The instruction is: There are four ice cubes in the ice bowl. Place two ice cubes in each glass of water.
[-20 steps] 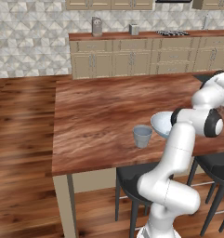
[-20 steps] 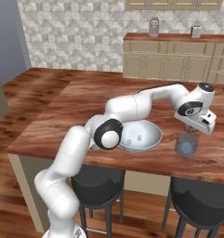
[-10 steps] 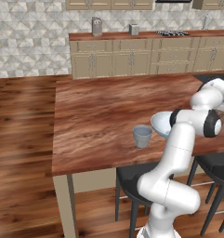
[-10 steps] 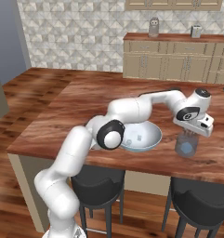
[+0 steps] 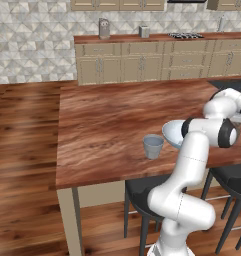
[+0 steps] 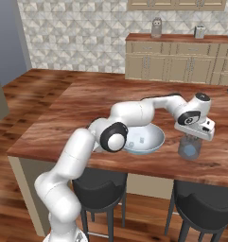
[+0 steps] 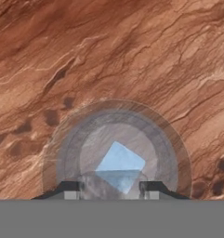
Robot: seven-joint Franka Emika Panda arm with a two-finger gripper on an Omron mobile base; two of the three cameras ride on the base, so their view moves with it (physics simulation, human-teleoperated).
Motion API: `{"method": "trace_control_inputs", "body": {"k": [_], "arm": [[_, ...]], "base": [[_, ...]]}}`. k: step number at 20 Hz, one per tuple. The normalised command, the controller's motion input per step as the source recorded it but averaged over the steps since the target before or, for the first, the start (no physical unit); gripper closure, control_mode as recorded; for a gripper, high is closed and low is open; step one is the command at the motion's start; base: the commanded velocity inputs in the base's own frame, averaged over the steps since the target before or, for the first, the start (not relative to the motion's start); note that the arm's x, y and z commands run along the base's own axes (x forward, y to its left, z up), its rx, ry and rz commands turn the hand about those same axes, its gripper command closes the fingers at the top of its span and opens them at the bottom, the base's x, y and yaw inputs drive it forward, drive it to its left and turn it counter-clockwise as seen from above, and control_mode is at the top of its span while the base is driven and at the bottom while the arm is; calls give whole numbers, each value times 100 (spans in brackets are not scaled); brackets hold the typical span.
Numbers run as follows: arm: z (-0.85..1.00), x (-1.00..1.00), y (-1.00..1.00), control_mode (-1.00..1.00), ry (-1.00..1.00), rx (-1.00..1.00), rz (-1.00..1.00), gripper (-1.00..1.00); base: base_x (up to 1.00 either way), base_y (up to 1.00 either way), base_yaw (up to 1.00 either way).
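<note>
Gripper (image 7: pixel 111 186) over the glass of water (image 7: pixel 117 151)
I see an ice cube (image 7: pixel 120 165) pinched between my fingers, the glass directly beneath.

The left base view looks forward and down from behind the arm's left side, taking in the wooden island counter (image 5: pixel 107 130), one glass of water (image 5: pixel 153 146) near its front edge and the back cabinets (image 5: pixel 142 62). The right base view faces the same counter from the arm's right, sharing the ice bowl (image 6: pixel 144 139), partly hidden by the arm in the left view. The hand view looks straight down, close above the other glass (image 7: pixel 115 148).
</note>
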Motion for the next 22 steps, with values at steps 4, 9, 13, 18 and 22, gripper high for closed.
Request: {"method": "trace_control_inputs", "body": {"k": [4,9,13,18,22], "arm": [[-1,0,-4,-100,4,0,6,100],[0,0,-9,-100,2,0,5,-100],[0,0,-18,-100,1,0,5,-100],[1,0,-8,-100,1,0,4,-100],[12,0,0,-100,1,0,4,-100]], "base": [[0,0,0],[0,0,0],[0,0,0],[0,0,0],[0,0,0]]}}
